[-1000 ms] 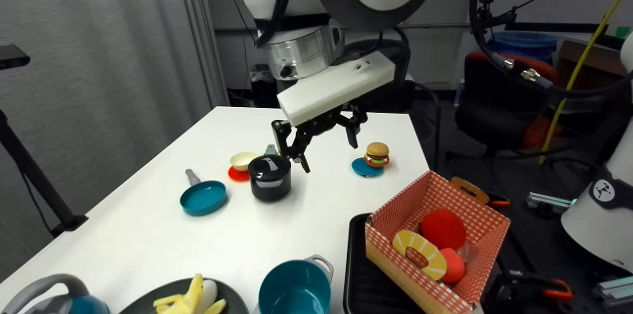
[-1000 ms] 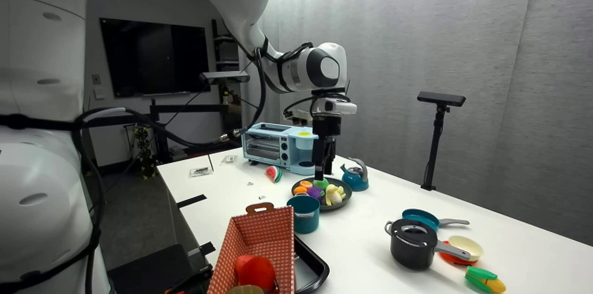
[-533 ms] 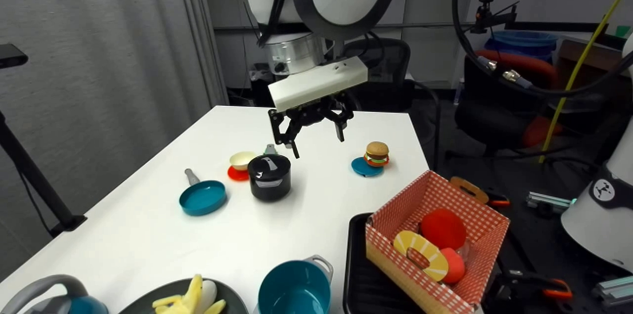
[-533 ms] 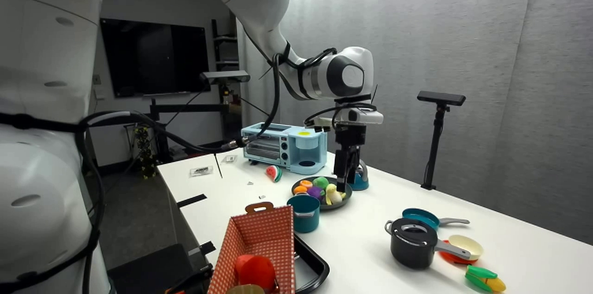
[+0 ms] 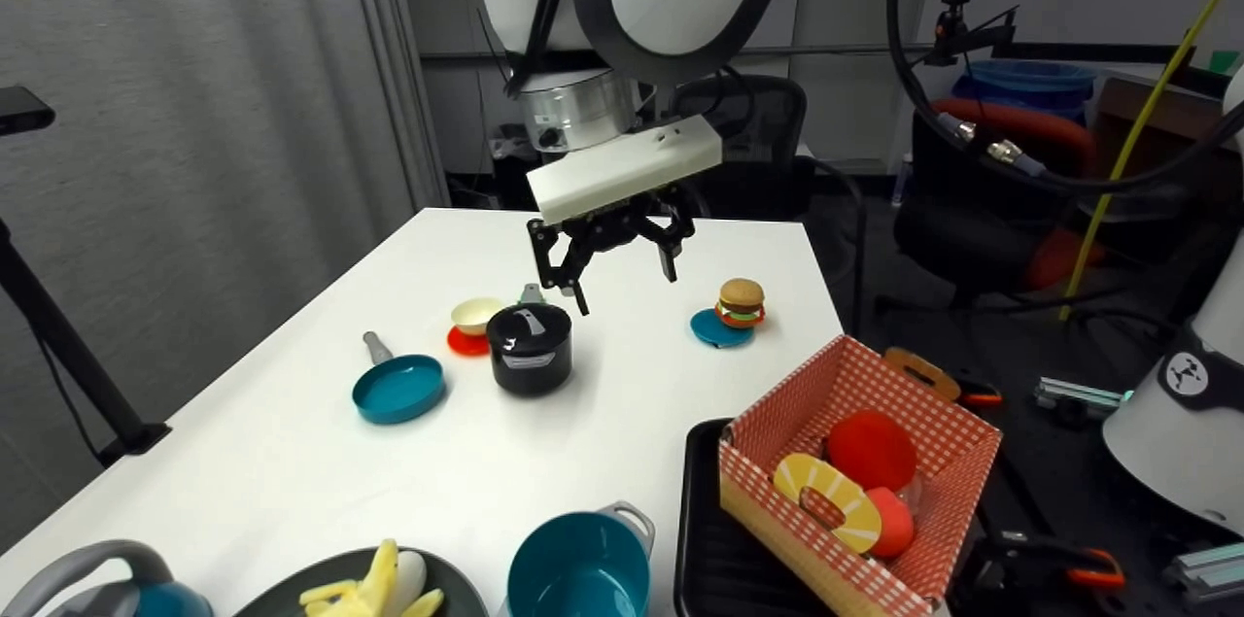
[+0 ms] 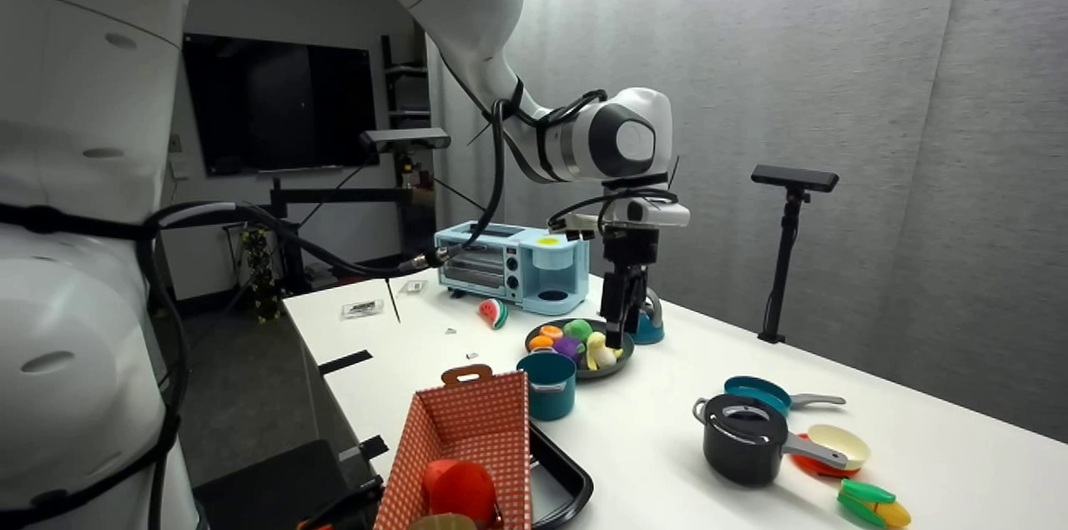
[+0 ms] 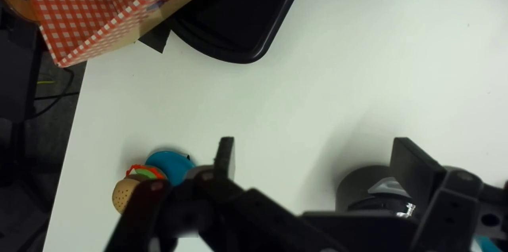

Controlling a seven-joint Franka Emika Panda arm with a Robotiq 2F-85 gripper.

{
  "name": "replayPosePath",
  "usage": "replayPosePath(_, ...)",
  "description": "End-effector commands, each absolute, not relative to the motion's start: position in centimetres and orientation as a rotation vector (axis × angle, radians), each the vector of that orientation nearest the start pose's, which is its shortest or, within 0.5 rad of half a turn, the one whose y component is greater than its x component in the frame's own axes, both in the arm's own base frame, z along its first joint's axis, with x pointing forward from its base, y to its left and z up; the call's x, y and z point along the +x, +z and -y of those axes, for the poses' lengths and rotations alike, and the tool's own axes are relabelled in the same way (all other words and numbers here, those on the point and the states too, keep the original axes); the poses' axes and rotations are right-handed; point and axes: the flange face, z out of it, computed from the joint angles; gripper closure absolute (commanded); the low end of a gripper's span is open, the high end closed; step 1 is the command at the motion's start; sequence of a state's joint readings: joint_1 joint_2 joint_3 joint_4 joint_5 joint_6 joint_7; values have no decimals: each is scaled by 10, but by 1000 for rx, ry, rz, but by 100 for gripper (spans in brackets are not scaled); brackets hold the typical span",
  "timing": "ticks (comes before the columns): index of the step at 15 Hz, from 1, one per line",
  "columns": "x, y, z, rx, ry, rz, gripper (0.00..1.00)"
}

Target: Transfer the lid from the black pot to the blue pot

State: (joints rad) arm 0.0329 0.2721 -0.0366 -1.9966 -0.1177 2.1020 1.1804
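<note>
Observed gripper [image 5: 627, 294] above the white table [image 5: 622, 442], near the black pot [image 6: 741, 463], with fingers [image 7: 412, 168] set well apart. Found lid [image 6: 738, 430] seated on top of black pot in both exterior views; partly hidden by the gripper in the wrist view. Noted black pot upright, near teal frying pan [image 5: 398, 392] and cream bowl [image 5: 478, 316]. Located blue pot [image 5: 573, 549] upright and well apart from black pot, just beside black tray [image 5: 709, 539], with interior visible in an exterior view. Recorded checked basket [image 5: 777, 525] partly hiding black tray.
</note>
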Motion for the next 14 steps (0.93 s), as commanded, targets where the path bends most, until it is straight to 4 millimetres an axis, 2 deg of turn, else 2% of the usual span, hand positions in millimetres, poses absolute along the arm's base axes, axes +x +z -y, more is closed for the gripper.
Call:
replayPosePath(1,596,289,19,-2828,172,-1737,0)
replayPosePath(5,620,278,26,-2863,147,-1722,0)
replayPosePath(8,637,279,36,-2864,84,-1703,0)
replayPosePath(14,664,273,78,-2789,-68,-1689,0)
